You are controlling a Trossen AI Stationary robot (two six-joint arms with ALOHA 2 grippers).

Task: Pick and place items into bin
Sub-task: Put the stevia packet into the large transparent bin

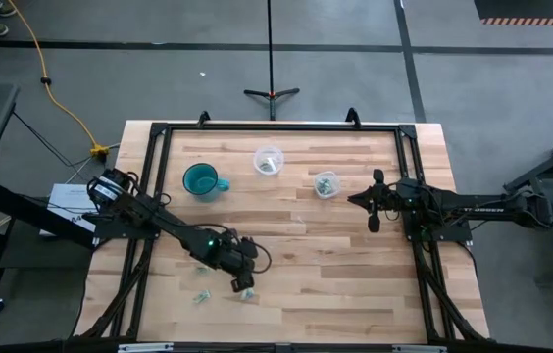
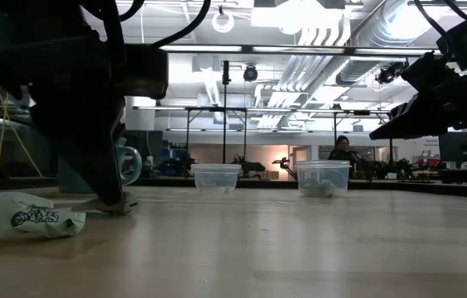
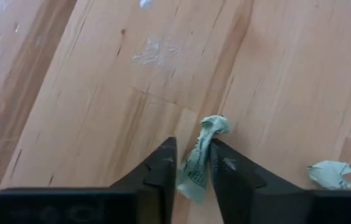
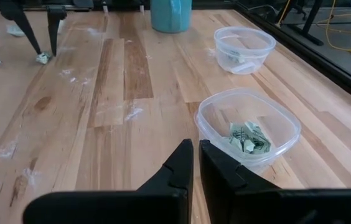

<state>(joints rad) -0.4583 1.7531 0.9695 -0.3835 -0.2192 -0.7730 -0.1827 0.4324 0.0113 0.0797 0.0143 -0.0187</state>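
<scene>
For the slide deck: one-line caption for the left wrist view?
Left pincer closing around a crumpled green piece on the table, another piece nearby.

Counter (image 1: 355,284) layout, from above. Mug (image 1: 201,181) sits toward the back left. Two tubs stand to its right: first tub (image 1: 269,160) near the back edge, second tub (image 1: 326,183) further right and slightly forward; each has pieces inside. Left end effector (image 1: 245,285) is down at the front left, on a crumpled piece (image 3: 199,163) lying on the counter. Another piece (image 1: 199,296) lies just left of it. Right end effector (image 1: 374,201) hangs above the counter, right of the second tub.
</scene>
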